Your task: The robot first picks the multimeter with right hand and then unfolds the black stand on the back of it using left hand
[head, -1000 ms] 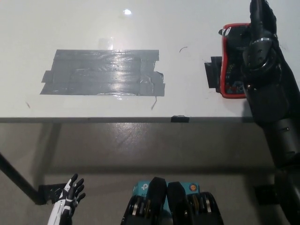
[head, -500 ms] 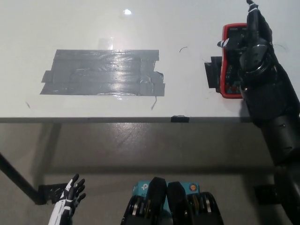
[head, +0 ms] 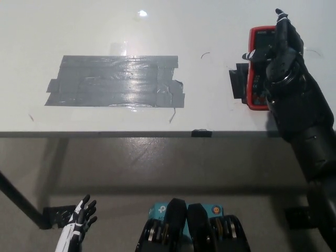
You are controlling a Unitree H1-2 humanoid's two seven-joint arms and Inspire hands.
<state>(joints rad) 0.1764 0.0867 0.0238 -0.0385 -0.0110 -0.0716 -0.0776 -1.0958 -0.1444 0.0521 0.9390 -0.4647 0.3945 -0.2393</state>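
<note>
The multimeter [head: 258, 68] lies flat near the right end of the white bench [head: 210, 31], close to the front edge, red casing around a dark face. The black right hand [head: 283, 58] is on top of it, covering its right side; its fingers [head: 282, 29] reach along the casing toward the far end. Whether they have closed around the body cannot be told from this view.

The meter looks like a rigid block with a rubbery red sleeve, so it should be fairly light, stiff and not slippery. The long red sides seem the best place to take hold, leaving the back free so the stand can be reached. A black piece [head: 238, 83] juts out at its left side, touching the casing; it may be the stand or a bit of tape, and that is unclear here.

A broad patch of grey tape [head: 115, 81] is stuck to the bench well to the left, apart from the meter, and a small dark mark [head: 201, 133] sits on the front edge. Nothing stands between the hand and the meter. The white left hand [head: 79, 223] rests low at the left, below the bench, with its fingers spread and holding nothing.
</note>
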